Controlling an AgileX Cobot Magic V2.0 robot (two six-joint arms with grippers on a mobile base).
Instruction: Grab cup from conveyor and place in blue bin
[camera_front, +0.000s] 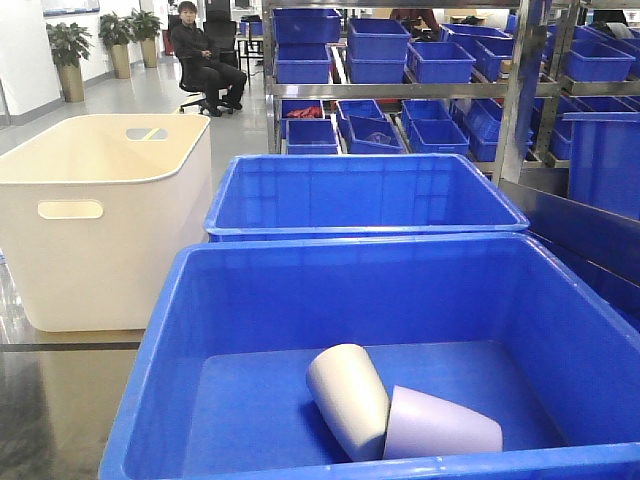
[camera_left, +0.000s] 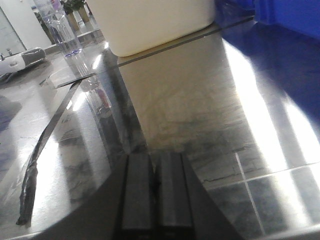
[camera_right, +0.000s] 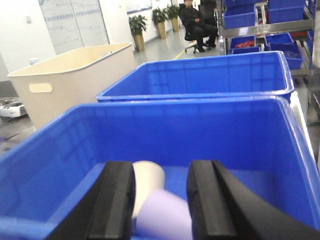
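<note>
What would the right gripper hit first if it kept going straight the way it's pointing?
Probably the lavender cup lying in the near blue bin, with the beige cup beside it; the open right gripper frames both, though depth is unclear.

Front view close above blue bin (camera_front: 200, 300), right wrist low at its rim, left wrist facing glossy surface (camera_left: 200, 125)

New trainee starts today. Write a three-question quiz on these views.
1. How many cups lie in the near blue bin?
2. True or false: the cream tub sits left of the blue bins.
3. The right gripper has its jaws: A) open, B) shut on a cup.

Key: 1. Two: a beige cup and a lilac cup, touching, both on their sides. 2. True. 3. A.
</note>
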